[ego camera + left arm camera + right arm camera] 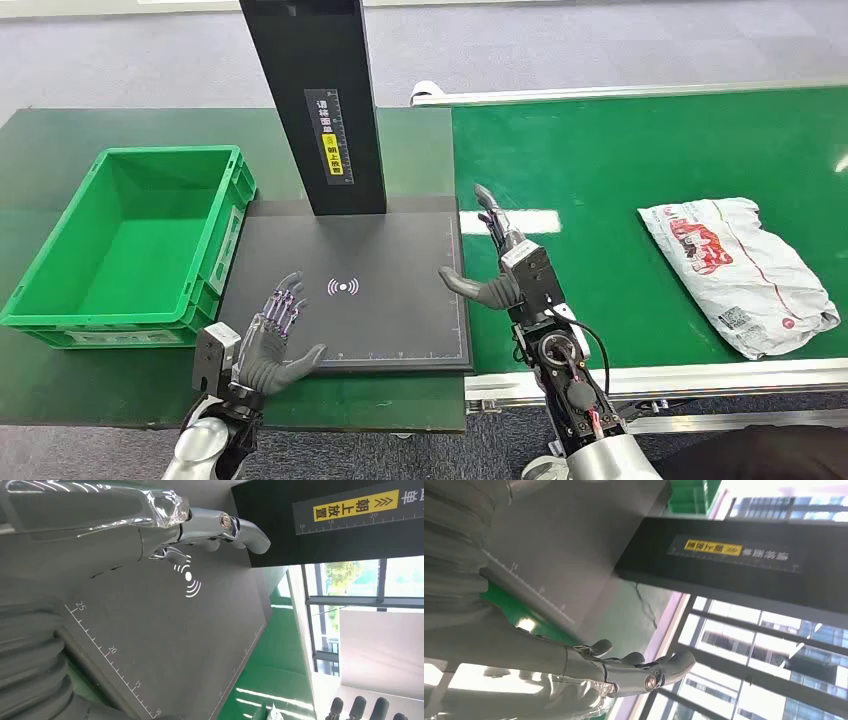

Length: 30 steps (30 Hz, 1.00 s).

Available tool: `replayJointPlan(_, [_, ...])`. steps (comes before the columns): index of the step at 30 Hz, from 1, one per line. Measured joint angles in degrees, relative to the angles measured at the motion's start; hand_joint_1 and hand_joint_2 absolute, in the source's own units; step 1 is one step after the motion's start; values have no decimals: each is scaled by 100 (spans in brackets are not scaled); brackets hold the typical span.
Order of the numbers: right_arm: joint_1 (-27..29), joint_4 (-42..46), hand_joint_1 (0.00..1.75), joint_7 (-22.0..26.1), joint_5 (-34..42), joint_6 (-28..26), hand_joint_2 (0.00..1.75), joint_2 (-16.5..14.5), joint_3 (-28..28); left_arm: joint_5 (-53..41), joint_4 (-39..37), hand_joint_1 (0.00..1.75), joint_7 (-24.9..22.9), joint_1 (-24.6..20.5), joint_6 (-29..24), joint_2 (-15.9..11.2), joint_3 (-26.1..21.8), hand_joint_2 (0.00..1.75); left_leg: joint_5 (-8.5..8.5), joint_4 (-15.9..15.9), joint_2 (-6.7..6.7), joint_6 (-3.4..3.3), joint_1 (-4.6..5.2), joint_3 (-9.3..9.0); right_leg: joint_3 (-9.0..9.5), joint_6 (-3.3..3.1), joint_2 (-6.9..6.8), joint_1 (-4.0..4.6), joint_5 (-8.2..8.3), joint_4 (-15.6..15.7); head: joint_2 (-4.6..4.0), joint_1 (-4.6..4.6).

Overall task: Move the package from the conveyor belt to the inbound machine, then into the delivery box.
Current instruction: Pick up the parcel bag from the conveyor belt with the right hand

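Seen from the robot's head, a white plastic package with red printing lies flat on the green conveyor belt, out at about three o'clock and well apart from both hands. Nothing touches it.

At the centre sits the inbound machine, a flat dark grey plate with ruler marks along its edges and a white signal symbol printed near its middle. A tall black post rises from its far edge at twelve o'clock, carrying a yellow label.

At nine o'clock a green delivery box stands just beside the plate, on a dark green table.

The left hand hovers at about seven o'clock, over the near left corner of the plate, fingers spread and holding nothing. In the left wrist view its silver fingers stretch out above the signal symbol.

The right hand is at about three o'clock, over the seam between the plate and the belt, fingers spread with the thumb out to the side, holding nothing. The right wrist view shows its fingers extended and apart.
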<state>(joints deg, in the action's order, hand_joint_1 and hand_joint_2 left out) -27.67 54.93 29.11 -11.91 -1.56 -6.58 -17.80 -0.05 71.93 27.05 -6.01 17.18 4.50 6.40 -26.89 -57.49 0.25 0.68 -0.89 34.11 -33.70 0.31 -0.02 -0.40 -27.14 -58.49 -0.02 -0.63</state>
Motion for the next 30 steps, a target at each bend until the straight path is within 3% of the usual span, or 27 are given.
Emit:
replayJointPlan(5, [-3,1,0,-29,-234,-333,175,1,-29,-7,0,0,-15,-10,17,0,0,175,0,0,0,0,0,0,0,0,0,0,0,0,1,0])
replayJointPlan(10, [-134,0,0,-295,-928,-619,175,57,-55,-17,-26,0,-22,-73,64,0,3,175,0,0,1,0,0,0,0,0,0,0,0,0,1,0])
replayJointPlan(16, [-614,-154,0,-518,-1598,-622,175,293,-118,14,-78,0,42,-121,63,-17,4,175,1,-1,0,0,0,-1,1,0,0,0,1,0,1,0])
replayJointPlan(30, [-1383,-837,0,-789,-2178,-517,175,746,-427,76,-78,0,54,-97,67,-119,2,175,1,-1,-3,-1,0,1,3,1,0,0,1,0,1,-1])
